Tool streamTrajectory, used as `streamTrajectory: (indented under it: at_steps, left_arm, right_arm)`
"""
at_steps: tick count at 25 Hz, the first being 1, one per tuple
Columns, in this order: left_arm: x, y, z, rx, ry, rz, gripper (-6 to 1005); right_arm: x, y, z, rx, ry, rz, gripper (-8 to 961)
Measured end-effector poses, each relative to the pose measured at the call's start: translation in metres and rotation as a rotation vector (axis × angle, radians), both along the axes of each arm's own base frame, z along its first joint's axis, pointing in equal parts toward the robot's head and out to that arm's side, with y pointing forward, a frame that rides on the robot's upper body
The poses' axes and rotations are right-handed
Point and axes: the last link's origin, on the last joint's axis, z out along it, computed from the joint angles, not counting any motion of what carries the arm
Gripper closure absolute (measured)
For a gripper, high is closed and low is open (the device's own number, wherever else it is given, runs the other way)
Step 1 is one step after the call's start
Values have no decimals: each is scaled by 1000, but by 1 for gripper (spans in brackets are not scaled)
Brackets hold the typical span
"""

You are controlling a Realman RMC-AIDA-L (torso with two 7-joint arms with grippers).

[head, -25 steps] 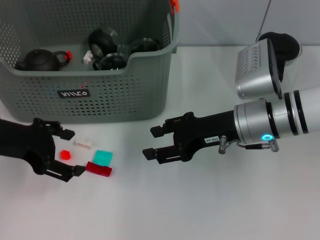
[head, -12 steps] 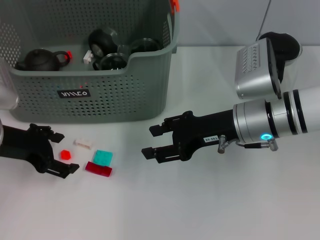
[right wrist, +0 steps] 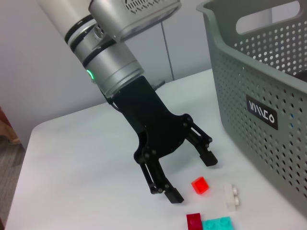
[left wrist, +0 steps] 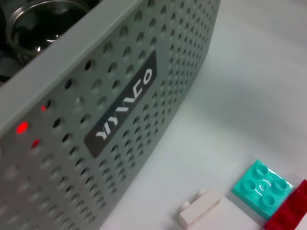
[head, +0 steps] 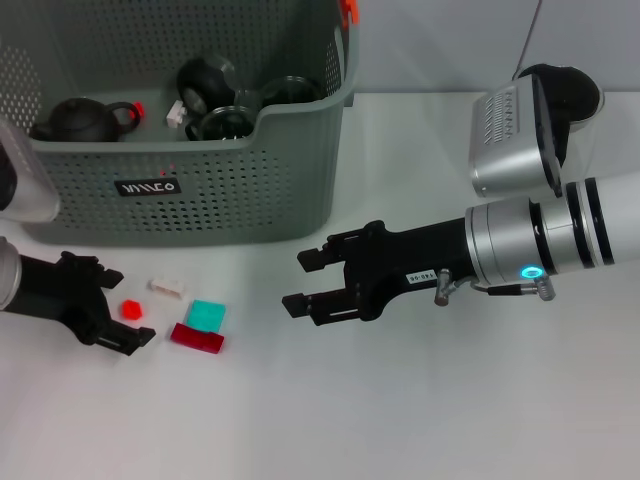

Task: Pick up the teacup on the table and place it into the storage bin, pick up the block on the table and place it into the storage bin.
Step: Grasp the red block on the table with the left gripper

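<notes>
The grey-green storage bin (head: 230, 190) stands at the back left, and its labelled wall fills the left wrist view (left wrist: 120, 112). Dark teacups (head: 226, 122) and a teapot (head: 78, 120) lie inside it. In front of the bin, on the table, are a small red block (head: 130, 309), a white block (head: 166, 287), a teal block (head: 206, 315) and a long red block (head: 197, 338). My left gripper (head: 128, 304) is low over the table and open, its fingertips either side of the small red block (right wrist: 200, 185). At centre my right gripper (head: 302, 284) hovers open and empty.
A silver and black device (head: 515, 140) sits at the back right. The right wrist view shows the left gripper (right wrist: 193, 178), the blocks and the bin's wall (right wrist: 259, 96). Bare white table lies in front and between the arms.
My left gripper has drawn back to the left, so its fingertips now end at the small red block. The right arm has barely moved. The blocks lie where they were.
</notes>
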Motion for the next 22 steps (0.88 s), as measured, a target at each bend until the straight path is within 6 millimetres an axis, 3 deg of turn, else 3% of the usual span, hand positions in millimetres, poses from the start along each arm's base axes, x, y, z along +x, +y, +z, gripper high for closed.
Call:
streamTrajectory:
  at_steps: [12,22]
  left_arm:
    - [1,6,-4,-21,37,8,100]
    - [1,7,-9,-22,41,0,468]
  right_arm:
    - [-3,2,0,4,-2,4,279]
    - [-3,3,0,8,-3,5,279]
